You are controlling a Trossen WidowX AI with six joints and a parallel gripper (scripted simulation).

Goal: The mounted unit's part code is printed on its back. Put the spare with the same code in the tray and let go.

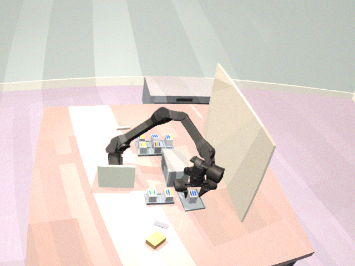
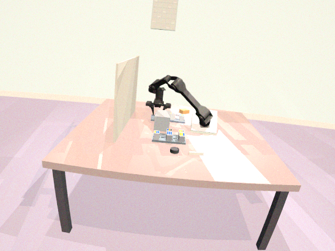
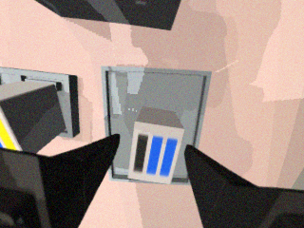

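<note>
Small rigid white block spare with black-blue-blue stripes stands in the shallow grey square tray, likely light, best gripped on flat sides; black gripper part-open, empty, astride it.

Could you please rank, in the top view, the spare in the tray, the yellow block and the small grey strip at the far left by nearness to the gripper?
1. Spare with black and blue stripes, between the open gripper fingers.
2. Yellow block, toward the near edge.
3. Small grey strip, far left beyond the arm.

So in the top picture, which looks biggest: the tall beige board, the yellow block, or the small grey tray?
1. Tall beige board, by far.
2. Grey tray.
3. Yellow block, though it sits nearer the camera, so the gap with the tray is unsure.
</note>
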